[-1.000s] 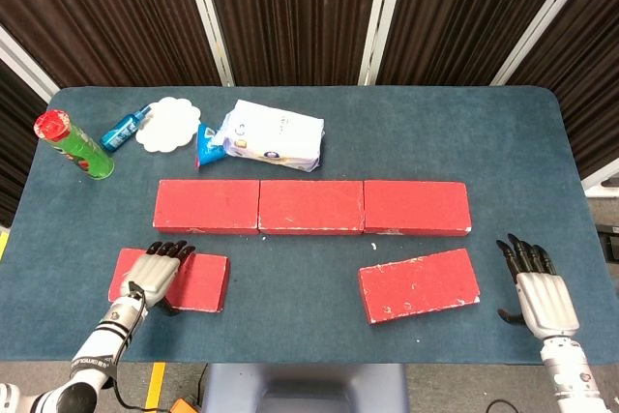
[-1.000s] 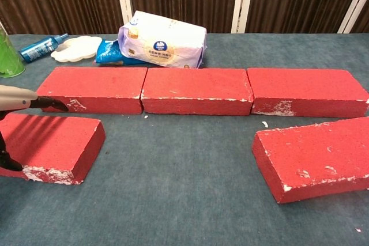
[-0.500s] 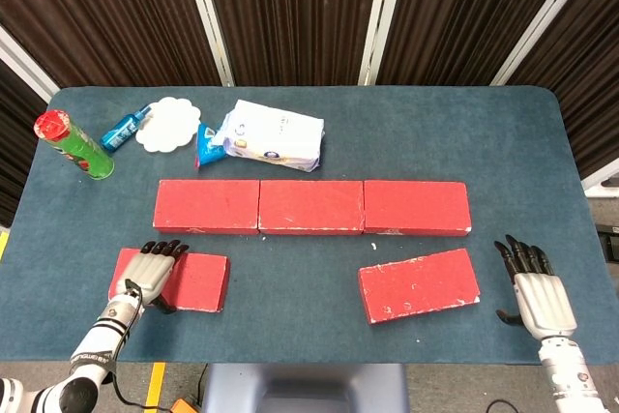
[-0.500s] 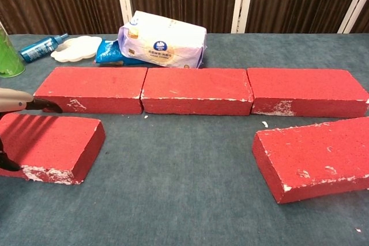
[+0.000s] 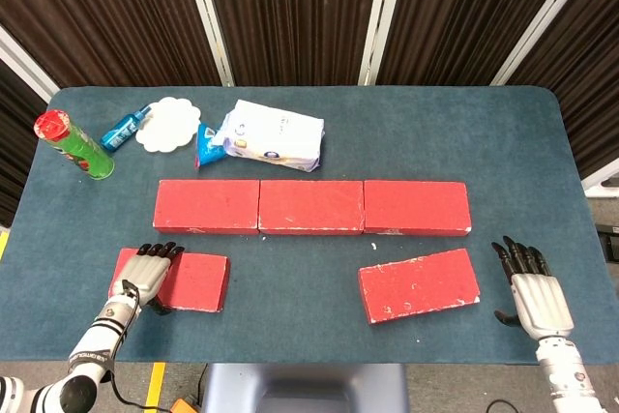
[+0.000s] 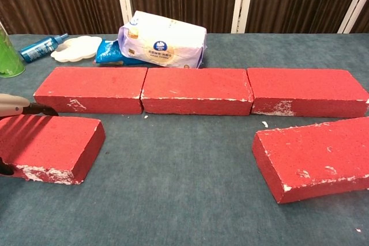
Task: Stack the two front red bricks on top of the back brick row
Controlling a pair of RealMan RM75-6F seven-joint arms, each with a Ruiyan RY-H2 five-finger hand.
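Observation:
Three red bricks form the back row [image 5: 310, 207] [image 6: 196, 90], end to end across the table's middle. The front left brick [image 5: 193, 280] [image 6: 55, 142] lies flat near the front edge. My left hand [image 5: 143, 273] [image 6: 12, 105] reaches over its left end, fingers stretched above the top face and thumb low by its front side; it casts a shadow on the brick and grips nothing. The front right brick [image 5: 419, 284] [image 6: 314, 156] lies flat, slightly skewed. My right hand [image 5: 532, 292] is to its right, apart from it, fingers spread and empty.
At the back left are a green can [image 5: 75, 147] standing upright, a small blue bottle [image 5: 124, 128], a white plate [image 5: 166, 125], a blue packet [image 5: 206, 145] and a white tissue pack [image 5: 274, 134] [image 6: 163, 40]. Bare blue cloth separates the two front bricks.
My left hand has slid slightly to the left, covering less of the front left brick. My right hand has barely moved. No brick has moved.

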